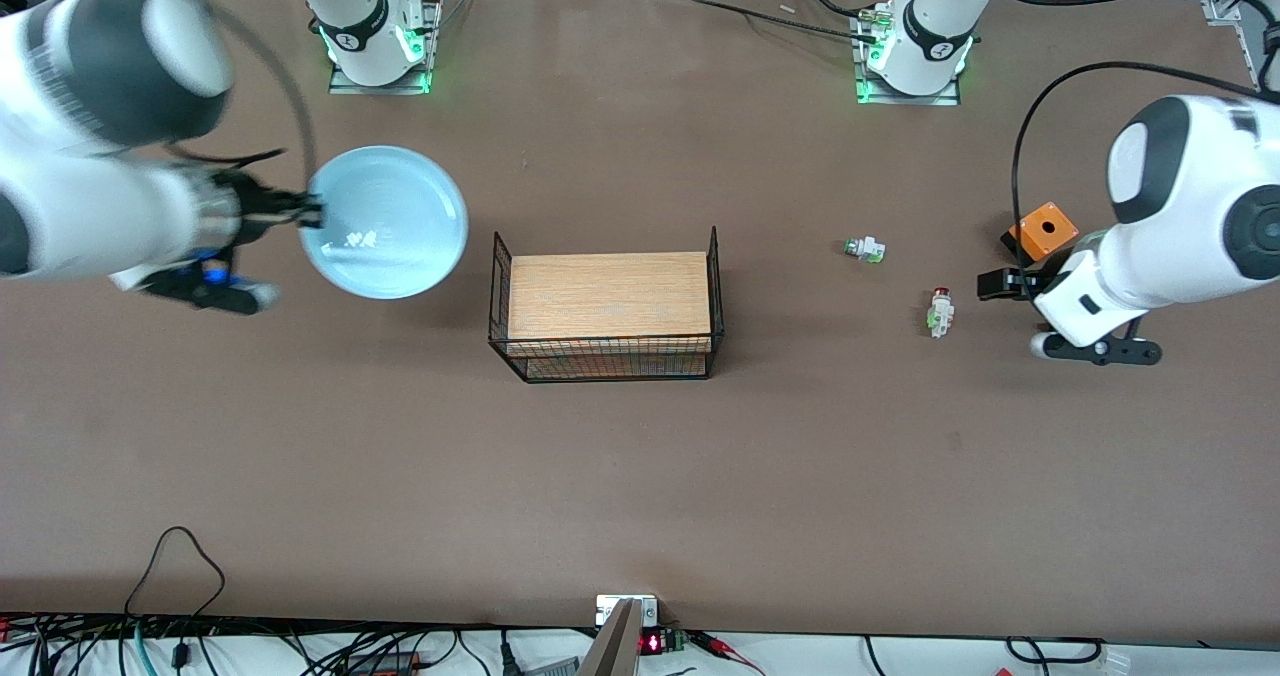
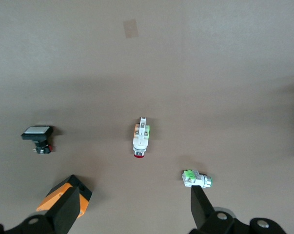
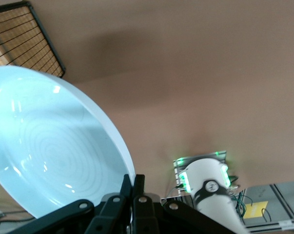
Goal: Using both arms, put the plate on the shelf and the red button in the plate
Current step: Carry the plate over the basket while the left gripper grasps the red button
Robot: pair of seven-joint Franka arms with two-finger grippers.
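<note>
My right gripper (image 1: 305, 211) is shut on the rim of the pale blue plate (image 1: 385, 221) and holds it tilted above the table, toward the right arm's end from the wire basket (image 1: 605, 306). The right wrist view shows the plate (image 3: 44, 146) with the closed gripper (image 3: 132, 181) on its edge. The red button (image 1: 940, 312) lies on the table toward the left arm's end. My left gripper (image 1: 990, 284) is open and empty above the table, beside the red button. In the left wrist view the red button (image 2: 141, 138) lies ahead of the open gripper (image 2: 134, 197).
A white-and-green part (image 1: 865, 249) lies farther from the front camera than the red button. An orange box (image 1: 1043, 231) sits by the left gripper. A black button with a white cap (image 2: 38, 135) shows in the left wrist view. The basket holds a wooden board (image 1: 608, 294).
</note>
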